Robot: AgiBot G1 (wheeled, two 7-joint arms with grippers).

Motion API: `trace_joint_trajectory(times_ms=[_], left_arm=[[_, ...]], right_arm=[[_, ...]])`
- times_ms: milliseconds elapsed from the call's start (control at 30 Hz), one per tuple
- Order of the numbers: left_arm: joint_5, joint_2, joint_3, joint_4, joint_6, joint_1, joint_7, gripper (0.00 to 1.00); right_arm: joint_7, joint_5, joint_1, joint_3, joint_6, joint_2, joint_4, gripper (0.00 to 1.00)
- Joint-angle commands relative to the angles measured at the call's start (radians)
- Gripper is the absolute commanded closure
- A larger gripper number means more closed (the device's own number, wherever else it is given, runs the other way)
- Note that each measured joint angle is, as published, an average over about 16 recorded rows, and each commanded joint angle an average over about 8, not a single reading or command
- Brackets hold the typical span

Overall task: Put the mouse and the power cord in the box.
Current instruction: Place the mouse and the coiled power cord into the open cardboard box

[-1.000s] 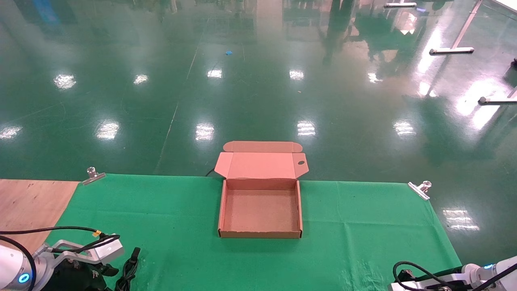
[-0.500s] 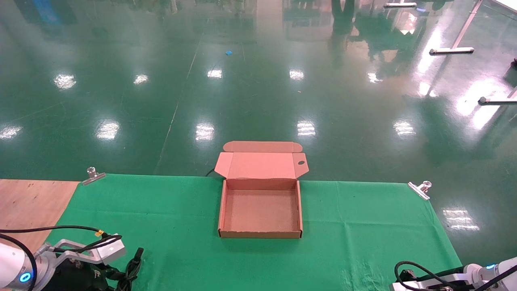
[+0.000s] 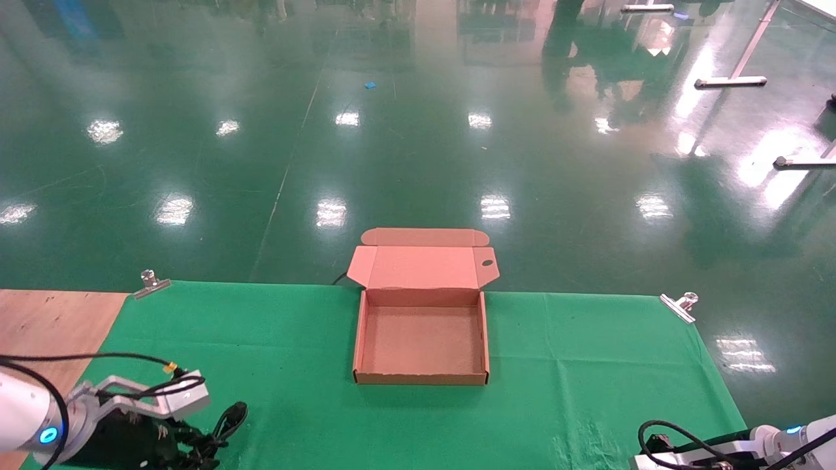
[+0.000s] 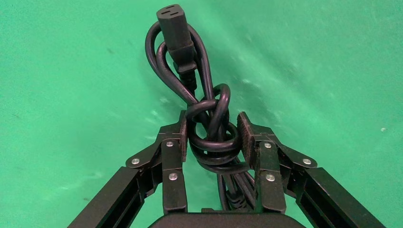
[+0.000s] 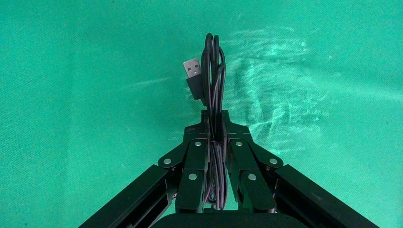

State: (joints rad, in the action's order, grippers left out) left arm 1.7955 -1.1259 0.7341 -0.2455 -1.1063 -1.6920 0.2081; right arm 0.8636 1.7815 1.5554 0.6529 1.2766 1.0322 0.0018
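Observation:
The box (image 3: 421,378) lies open on the green cloth (image 3: 588,365) at the table's far edge, its lid (image 3: 421,266) standing back and its inside bare. At the near left my left gripper (image 4: 214,130) is shut on the power cord (image 4: 209,142), pads pressing the knotted coil; a connector end (image 4: 175,21) sticks out beyond the fingers. In the head view the cord (image 3: 225,421) shows just past that gripper (image 3: 196,444). My right gripper (image 5: 214,116), at the near right, is shut on the mouse's thin looped cable (image 5: 214,66) with its USB plug (image 5: 192,71). The mouse's body is hidden.
Metal clips (image 3: 151,284) (image 3: 679,305) pin the cloth at both far corners. Bare wooden tabletop (image 3: 46,320) shows left of the cloth. Only part of the right arm (image 3: 718,454) shows at the lower edge. Open cloth lies between both arms and the box.
My left gripper has shifted a little to the right with the power cord, whose free end now reaches farther right. The right arm and the box have not moved.

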Motion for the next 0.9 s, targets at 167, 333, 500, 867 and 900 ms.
trace_joint_trajectory(times_ms=[167,333,500,867,900], left_arm=[[0.020,-0.024,0.014,-0.012,-0.008,-0.051,0.056,1.00],[0.026,-0.050,0.016,-0.033,-0.034,-0.116,0.142,1.00],[0.029,-0.084,0.011,-0.046,-0.067,-0.173,0.282,1.00],[0.079,-0.193,0.028,-0.136,-0.110,-0.303,0.611,1.00],[0.080,-0.200,0.026,-0.145,-0.110,-0.316,0.635,1.00]], right_arm=[[0.005,-0.009,0.030,-0.006,0.027,-0.011,0.011,1.00],[0.010,-0.021,0.100,-0.015,0.081,-0.026,0.035,1.00],[0.002,-0.026,0.185,-0.019,0.134,-0.036,0.061,1.00],[-0.053,-0.024,0.336,-0.018,0.201,-0.009,0.116,1.00],[-0.060,-0.023,0.347,-0.017,0.200,-0.001,0.122,1.00]])
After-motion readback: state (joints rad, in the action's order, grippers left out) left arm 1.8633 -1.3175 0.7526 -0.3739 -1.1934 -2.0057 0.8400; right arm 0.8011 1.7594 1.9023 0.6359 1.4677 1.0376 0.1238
